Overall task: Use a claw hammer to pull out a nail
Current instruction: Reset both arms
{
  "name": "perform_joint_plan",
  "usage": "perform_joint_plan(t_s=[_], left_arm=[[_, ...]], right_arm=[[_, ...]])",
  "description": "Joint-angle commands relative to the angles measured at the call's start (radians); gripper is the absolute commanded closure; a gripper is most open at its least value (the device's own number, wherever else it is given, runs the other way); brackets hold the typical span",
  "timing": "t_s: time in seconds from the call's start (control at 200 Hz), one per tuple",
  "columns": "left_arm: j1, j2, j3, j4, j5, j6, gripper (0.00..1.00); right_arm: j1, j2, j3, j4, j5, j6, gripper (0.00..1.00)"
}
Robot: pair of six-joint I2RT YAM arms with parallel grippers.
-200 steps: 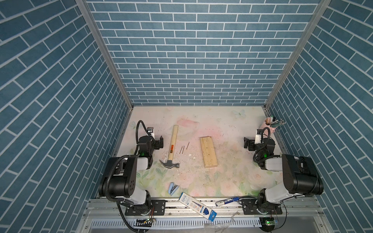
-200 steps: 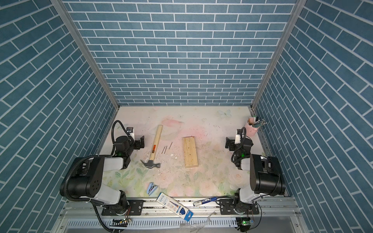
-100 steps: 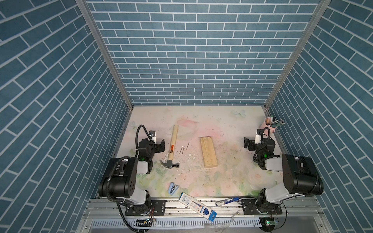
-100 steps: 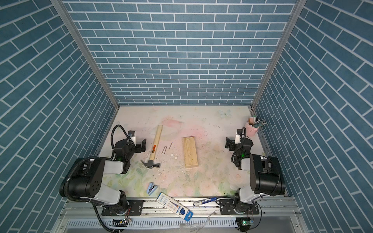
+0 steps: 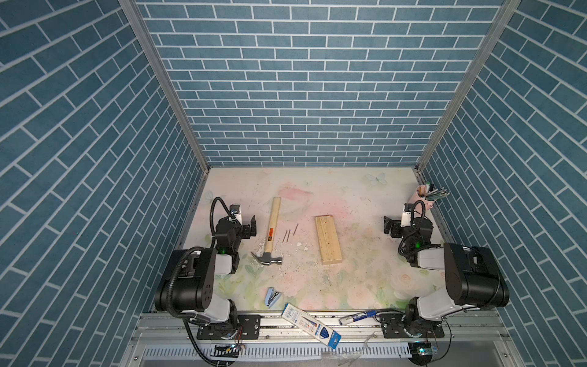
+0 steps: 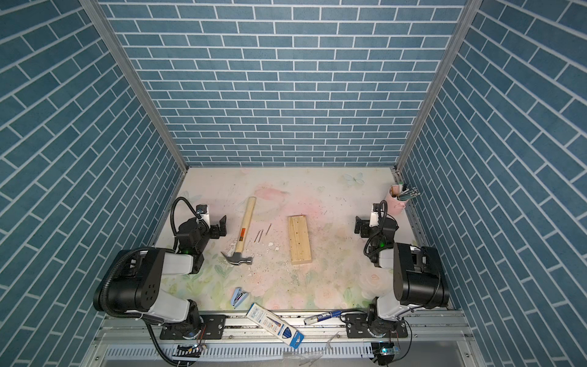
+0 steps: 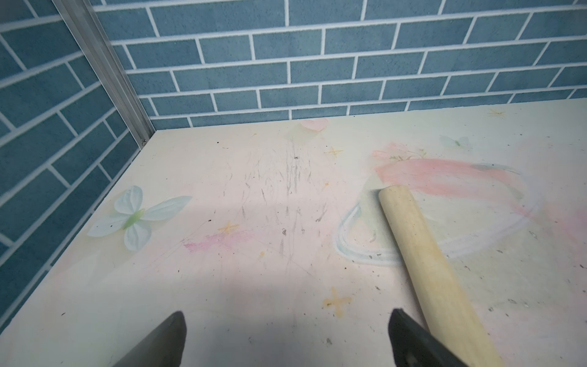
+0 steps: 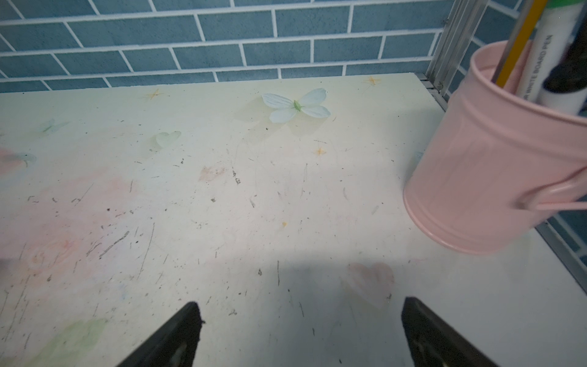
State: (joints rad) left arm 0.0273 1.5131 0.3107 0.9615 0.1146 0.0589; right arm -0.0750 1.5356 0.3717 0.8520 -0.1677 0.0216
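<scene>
One claw hammer [image 7: 422,254] lies just beside left gripper [image 7: 287,317].

Bright, even overhead light, no glare. Soft shadow on table [image 8: 286,286] in my wrist views. Pink cup [image 8: 492,159] contents blurred; bricks [image 7: 317,47] bow at edges.

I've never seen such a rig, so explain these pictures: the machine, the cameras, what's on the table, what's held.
The machine is a pair of robot arms mounted at the near edge of the table. Two pictures look down from overhead; two come from wrist cameras. On the table lie a claw hammer, loose nails and a wooden block; a pink cup stands in a far corner. The left pincer is open beside the hammer's handle; the right pincer is open too. Nothing is held.
</scene>
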Motion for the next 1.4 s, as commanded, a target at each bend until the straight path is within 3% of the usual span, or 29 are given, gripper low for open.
perform_joint_plan(t_s=[0.0, 1.395], left_arm=[[0.008, 0.006, 0.055, -0.065, 0.046, 0.012, 0.01], [0.008, 0.004, 0.054, -0.068, 0.064, 0.019, 0.01]], right_arm=[[-0.003, 0.003, 0.018, 0.012, 0.007, 0.003, 0.01], [0.0, 0.003, 0.018, 0.01, 0.015, 0.003, 0.01]])
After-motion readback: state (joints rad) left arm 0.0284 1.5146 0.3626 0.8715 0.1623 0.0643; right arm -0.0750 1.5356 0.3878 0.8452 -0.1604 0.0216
